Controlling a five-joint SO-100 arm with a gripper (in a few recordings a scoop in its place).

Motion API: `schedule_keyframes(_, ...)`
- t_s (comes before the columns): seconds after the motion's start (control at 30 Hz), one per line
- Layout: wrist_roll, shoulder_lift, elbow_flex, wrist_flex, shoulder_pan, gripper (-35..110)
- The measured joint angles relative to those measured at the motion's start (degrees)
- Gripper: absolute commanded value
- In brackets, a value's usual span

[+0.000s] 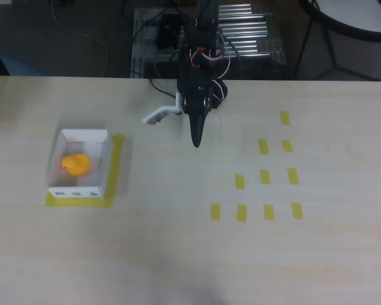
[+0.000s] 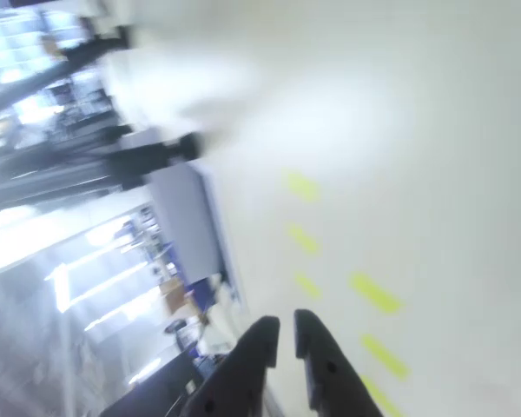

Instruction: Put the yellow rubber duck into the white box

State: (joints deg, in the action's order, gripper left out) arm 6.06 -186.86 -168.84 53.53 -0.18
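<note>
A lab: tape-marked table, cabled metal rack behind.

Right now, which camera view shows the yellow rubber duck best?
The overhead view: the yellow rubber duck sits in plain sight inside the white box, at the table's left. The blurred wrist view looks across bare table with yellow tape strips past the gripper, away from the duck.

Yellow tape on a pale wooden table

The table carried ten short yellow tape strips in stepped rows on its right side in the overhead view, and an L-shaped yellow tape outline lay on its left side. Beyond the far edge stood a metal rack with dark cables. In the blurred wrist view, several tape strips showed on the pale surface.
</note>
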Motion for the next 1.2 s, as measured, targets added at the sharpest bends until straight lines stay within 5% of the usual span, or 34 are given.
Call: schedule_keyframes(1.2, 2.64, -1.41, -6.15, 5.27, -0.26, 0)
